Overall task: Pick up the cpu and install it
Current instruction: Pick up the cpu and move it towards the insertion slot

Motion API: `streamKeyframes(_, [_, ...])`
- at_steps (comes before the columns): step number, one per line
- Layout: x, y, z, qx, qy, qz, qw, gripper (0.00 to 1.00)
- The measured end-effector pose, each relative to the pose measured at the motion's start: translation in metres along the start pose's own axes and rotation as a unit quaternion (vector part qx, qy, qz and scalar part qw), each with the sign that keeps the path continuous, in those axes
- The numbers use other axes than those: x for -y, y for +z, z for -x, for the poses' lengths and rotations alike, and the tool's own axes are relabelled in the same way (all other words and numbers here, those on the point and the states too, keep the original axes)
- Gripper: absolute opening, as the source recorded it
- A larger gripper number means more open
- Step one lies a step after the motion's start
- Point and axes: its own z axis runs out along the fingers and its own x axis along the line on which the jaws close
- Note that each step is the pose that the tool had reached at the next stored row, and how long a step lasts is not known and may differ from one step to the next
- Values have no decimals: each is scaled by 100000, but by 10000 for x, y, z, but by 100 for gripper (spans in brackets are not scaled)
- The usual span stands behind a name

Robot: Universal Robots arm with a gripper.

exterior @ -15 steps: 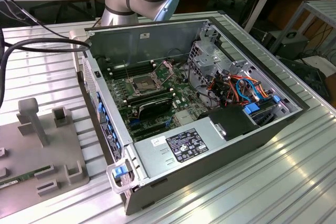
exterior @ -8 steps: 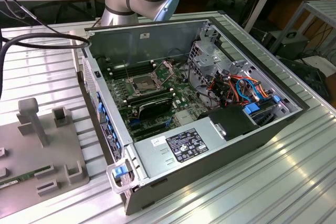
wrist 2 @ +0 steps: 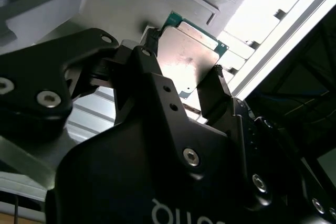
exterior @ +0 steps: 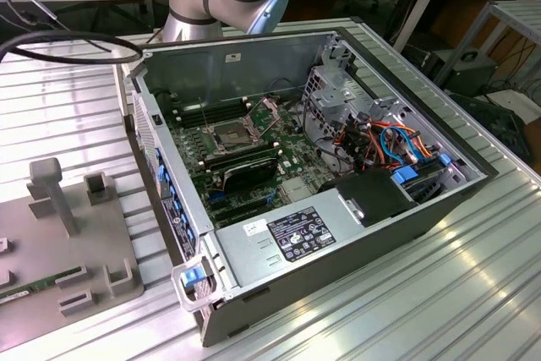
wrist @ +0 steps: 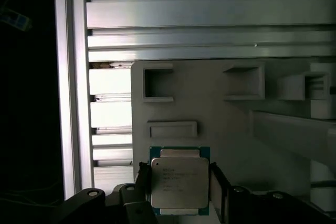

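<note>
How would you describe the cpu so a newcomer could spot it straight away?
Find the pale grey fixture plate with raised blocks on the ribbed aluminium table. Over it, the gripper presses its black fingers against both edges of the cpu. Unlike the plain grey blocks nearby, it is a thin square with a dull silver top and green rim.
</note>
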Motion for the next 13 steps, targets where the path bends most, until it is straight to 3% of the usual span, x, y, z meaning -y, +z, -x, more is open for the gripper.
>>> streamKeyframes(9, [0,-194,5,-2,0,-1,100000,55])
streamKeyframes(13, [0,-244,7,6,1,6,100000,55])
